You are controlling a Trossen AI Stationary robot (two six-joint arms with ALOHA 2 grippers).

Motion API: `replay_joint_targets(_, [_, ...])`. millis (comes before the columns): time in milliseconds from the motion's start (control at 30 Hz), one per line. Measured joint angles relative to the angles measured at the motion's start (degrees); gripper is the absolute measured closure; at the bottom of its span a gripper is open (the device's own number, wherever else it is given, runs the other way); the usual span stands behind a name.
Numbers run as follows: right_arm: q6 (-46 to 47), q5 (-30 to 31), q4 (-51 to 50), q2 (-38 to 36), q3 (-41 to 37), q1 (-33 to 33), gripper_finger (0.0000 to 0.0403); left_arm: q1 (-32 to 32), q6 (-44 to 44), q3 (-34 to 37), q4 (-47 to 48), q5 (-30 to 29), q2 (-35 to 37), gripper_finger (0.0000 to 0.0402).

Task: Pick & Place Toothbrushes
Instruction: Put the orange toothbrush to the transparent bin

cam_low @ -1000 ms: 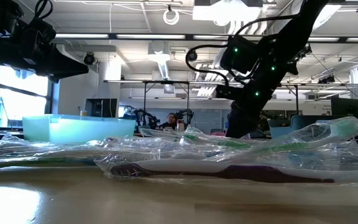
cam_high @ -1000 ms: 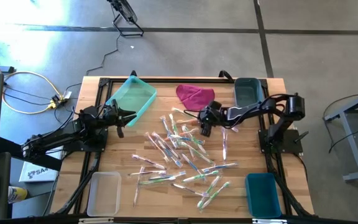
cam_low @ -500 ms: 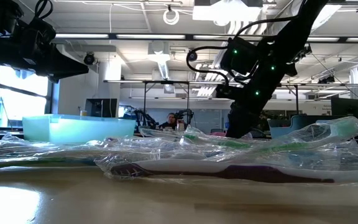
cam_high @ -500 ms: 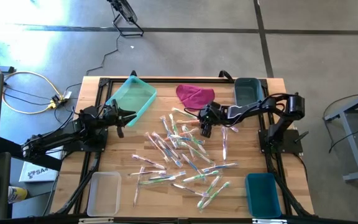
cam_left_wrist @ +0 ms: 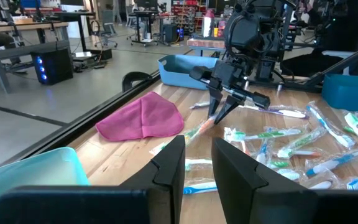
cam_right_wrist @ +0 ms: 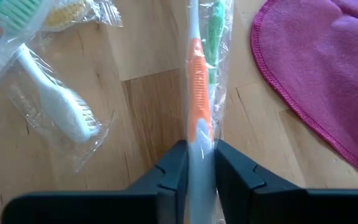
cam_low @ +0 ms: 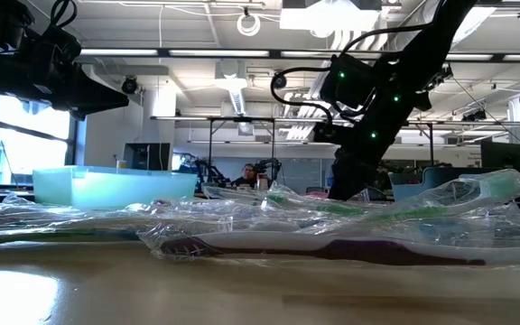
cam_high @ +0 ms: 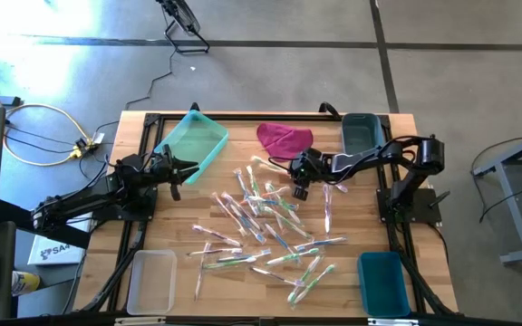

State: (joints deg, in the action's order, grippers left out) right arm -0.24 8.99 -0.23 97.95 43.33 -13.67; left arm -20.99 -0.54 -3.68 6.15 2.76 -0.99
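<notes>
Toothbrushes point(cam_high: 270, 222) in clear wrappers lie strewn across the middle of the wooden table point(cam_high: 352, 272), and we take the magenta cloth point(cam_high: 284, 139) at the table's far edge as our landmark. Nearest the low camera, one wrapped brush with a dark handle point(cam_low: 332, 246) lies flat across the foreground of the heap. Farther in, at the pile's edge just beside the cloth, the right gripper point(cam_high: 299, 190) is down on the wood with its jaws clamped on the wrapped orange-and-white toothbrush point(cam_right_wrist: 197, 112); in its wrist view the handle runs straight out between the two fingers point(cam_right_wrist: 169, 171), its long axis in line with the gripper's reach, and the cloth's stitched hem lies just to one side without touching the brush. A white brush point(cam_right_wrist: 58, 109) rests nearby, apart from the pinched one. We judge the coming lift turns on this: the brush points away from the gripper along its own line, so a straight rise should clear the cloth and its neighbours. The left gripper point(cam_high: 178, 170) waits well away from the cloth beside the teal bin point(cam_high: 193, 140), fingers nearly together with a narrow gap and nothing between them, clearly the farther arm.
</notes>
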Motion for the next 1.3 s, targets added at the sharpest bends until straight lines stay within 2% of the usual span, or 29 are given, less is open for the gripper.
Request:
replay_joint_targets(900, [-0.01, 0.0, -0.11, -0.26, 0.0, 0.07, 0.0354, 0.0, 0.0, 0.01, 0.0, 0.0, 0.0, 0.0327])
replay_joint_targets(1100, [0.09, 0.0, 0.38, -3.66, 0.0, 1.33, 0.0355, 0.0, 0.0, 0.01, 0.0, 0.0, 0.02, 0.0327])
replay_joint_targets(1300, [0.19, 0.02, 1.16, -10.02, 0.02, 3.27, 0.0354, 0.0, 0.0, 0.02, 0.0, 0.0, 0.02, 0.0327])
